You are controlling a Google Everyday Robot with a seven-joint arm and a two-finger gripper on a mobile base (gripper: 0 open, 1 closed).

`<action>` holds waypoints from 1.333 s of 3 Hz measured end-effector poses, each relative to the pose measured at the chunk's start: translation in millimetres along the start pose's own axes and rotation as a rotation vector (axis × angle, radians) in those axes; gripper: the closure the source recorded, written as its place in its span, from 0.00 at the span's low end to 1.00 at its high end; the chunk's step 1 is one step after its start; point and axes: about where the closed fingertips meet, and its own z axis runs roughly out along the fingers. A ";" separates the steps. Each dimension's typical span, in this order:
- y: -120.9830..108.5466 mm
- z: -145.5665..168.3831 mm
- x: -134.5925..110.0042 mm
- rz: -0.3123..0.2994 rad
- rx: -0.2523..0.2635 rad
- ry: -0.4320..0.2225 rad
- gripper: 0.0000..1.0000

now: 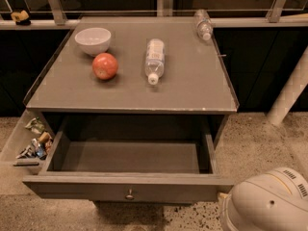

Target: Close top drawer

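The top drawer (129, 190) is a wide grey-brown drawer with a flat front and a small round metal knob (129, 195) at its centre. It stands pulled out from the cabinet (134, 90), and its inside (130, 156) holds nothing. My arm's white rounded casing (267, 201) fills the bottom right corner. My gripper (223, 196) is at the right end of the drawer front, mostly hidden behind that casing.
On the cabinet top are a white bowl (93, 40), a red apple (105, 66), a clear bottle lying down (155, 59) and another bottle (203, 25) at the back right. A side bin (30, 141) holds small packets. A white post (290, 91) stands at the right.
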 end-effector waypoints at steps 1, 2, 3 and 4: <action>-20.3 18.7 2.0 0.240 -0.114 -0.050 0.00; -32.3 24.5 -2.1 0.305 -0.157 -0.087 0.00; -54.2 32.5 -4.6 0.310 -0.195 -0.138 0.00; -56.5 32.6 -5.1 0.311 -0.199 -0.145 0.00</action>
